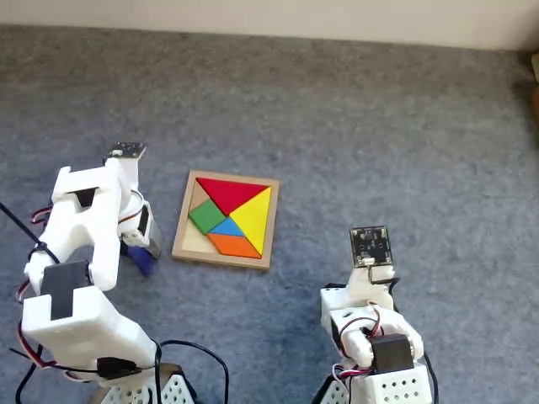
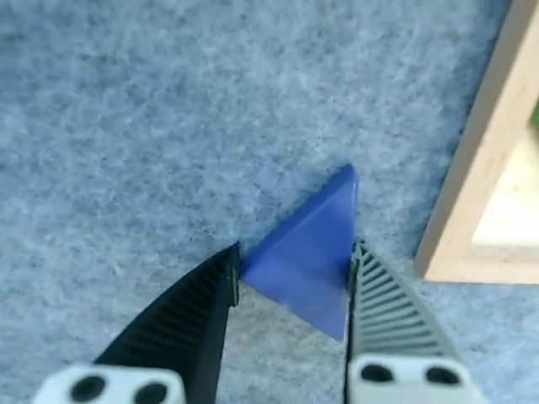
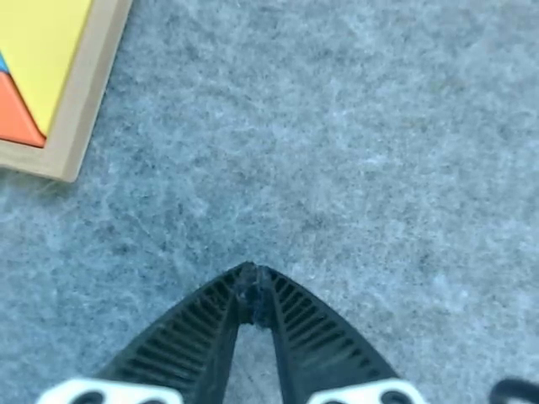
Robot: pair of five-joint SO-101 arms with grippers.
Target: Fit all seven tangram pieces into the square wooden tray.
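The square wooden tray (image 1: pixel 180 242) lies on the grey carpet. It holds a red triangle (image 1: pixel 227 194), a yellow triangle (image 1: pixel 253 217), a green square (image 1: pixel 206 216), a small light-blue triangle (image 1: pixel 226 227) and an orange piece (image 1: pixel 234 245); bare wood shows in its near left corner. Just left of the tray, my left gripper (image 2: pixel 295 261) is shut on a dark blue triangle (image 2: pixel 307 261), one finger on each side, low over the carpet. My right gripper (image 3: pixel 251 290) is shut on nothing, over bare carpet to the right of the tray's near corner (image 3: pixel 84 109).
The tray's rim (image 2: pixel 472 194) stands close beside the blue triangle. The left arm (image 1: pixel 84 244) rises at the left, the right arm (image 1: pixel 370 328) at the near right. Open carpet stretches behind and to the right of the tray.
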